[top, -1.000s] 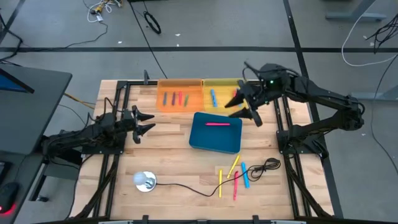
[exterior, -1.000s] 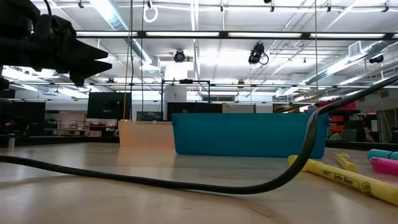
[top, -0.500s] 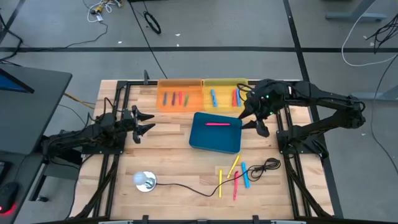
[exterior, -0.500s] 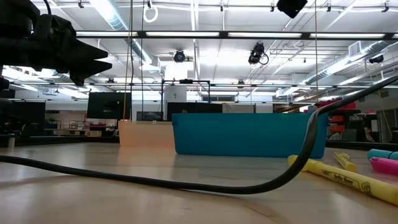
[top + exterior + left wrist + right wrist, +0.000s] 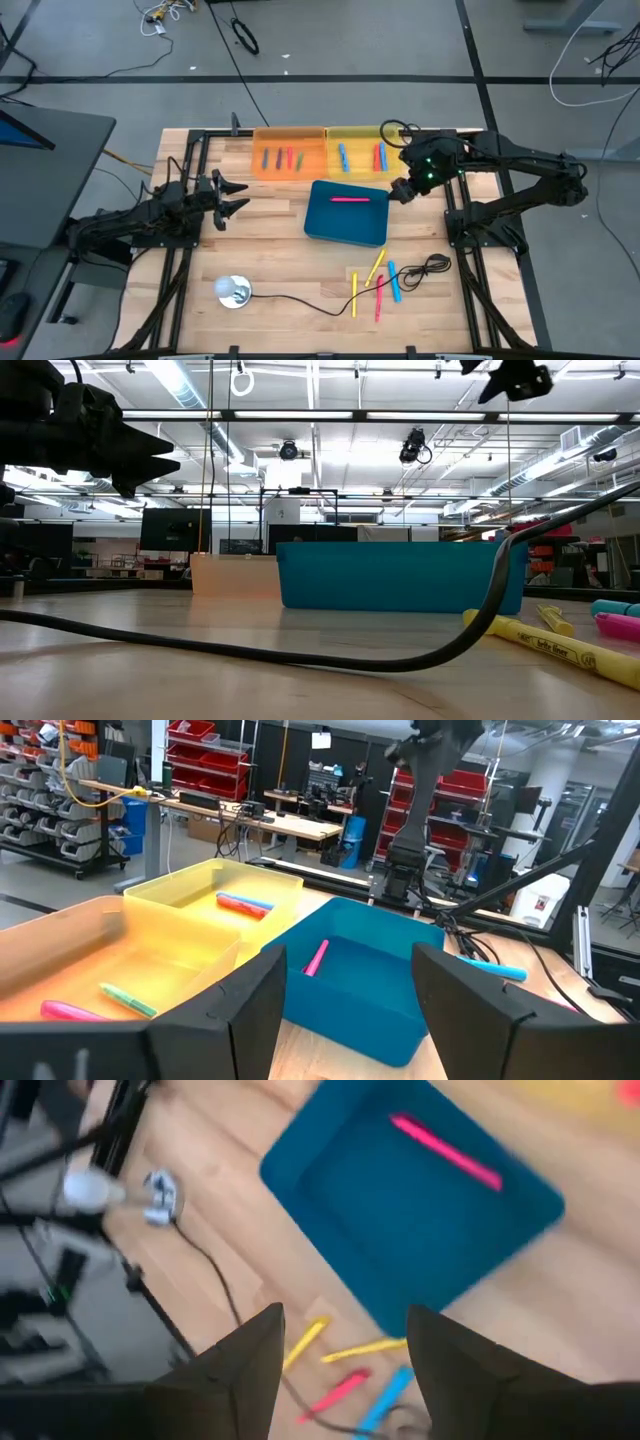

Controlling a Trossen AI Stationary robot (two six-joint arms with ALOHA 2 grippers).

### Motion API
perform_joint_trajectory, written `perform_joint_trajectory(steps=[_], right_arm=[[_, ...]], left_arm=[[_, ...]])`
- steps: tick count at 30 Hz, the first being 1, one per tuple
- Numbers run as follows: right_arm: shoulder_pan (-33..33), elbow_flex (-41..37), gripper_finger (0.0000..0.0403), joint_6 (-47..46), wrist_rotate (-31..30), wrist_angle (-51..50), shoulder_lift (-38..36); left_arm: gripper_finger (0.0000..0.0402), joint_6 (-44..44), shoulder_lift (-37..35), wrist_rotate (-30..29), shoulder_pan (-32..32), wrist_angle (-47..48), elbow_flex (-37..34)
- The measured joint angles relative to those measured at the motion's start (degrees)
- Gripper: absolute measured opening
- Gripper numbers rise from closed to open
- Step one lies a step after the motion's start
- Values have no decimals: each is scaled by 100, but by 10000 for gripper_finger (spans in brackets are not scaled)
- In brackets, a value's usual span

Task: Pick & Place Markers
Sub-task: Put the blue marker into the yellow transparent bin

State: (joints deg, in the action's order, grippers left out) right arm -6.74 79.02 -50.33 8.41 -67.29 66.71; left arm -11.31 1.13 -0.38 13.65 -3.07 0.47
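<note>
cable [image 5: 330, 301] by loose markers [image 5: 377, 281], blue bin [image 5: 346, 213]

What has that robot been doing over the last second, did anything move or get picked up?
The right hand swung away from over the yellow bin toward the near right corner of the blue tray, open and carrying nothing. The left hand did not move, and the loose markers, the binned ones and the pink marker in the tray lie as before.
</note>
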Motion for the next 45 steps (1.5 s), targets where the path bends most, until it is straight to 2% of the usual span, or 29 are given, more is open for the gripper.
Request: perform_joint_trajectory(steps=[4,10,15,19,24,34,45], right_arm=[[0,0,210,-1221,-3,-117,11],[0,7,208,-2432,45,-311,81],[0,7,193,-3009,249,-666,179],[113,7,173,-3391,312,-570,235],[526,7,156,-3769,360,-413,406],[1535,7,155,-4547,288,-448,765],[2742,7,155,-5546,-125,-807,825]], left_arm=[[222,0,0,2,0,-2,0],[222,4,0,1,0,-2,0],[222,0,0,0,0,-2,0],[222,1,0,0,0,0,0],[222,-1,0,1,0,9,0],[222,4,0,0,-1,17,0],[222,0,0,0,0,22,0]])
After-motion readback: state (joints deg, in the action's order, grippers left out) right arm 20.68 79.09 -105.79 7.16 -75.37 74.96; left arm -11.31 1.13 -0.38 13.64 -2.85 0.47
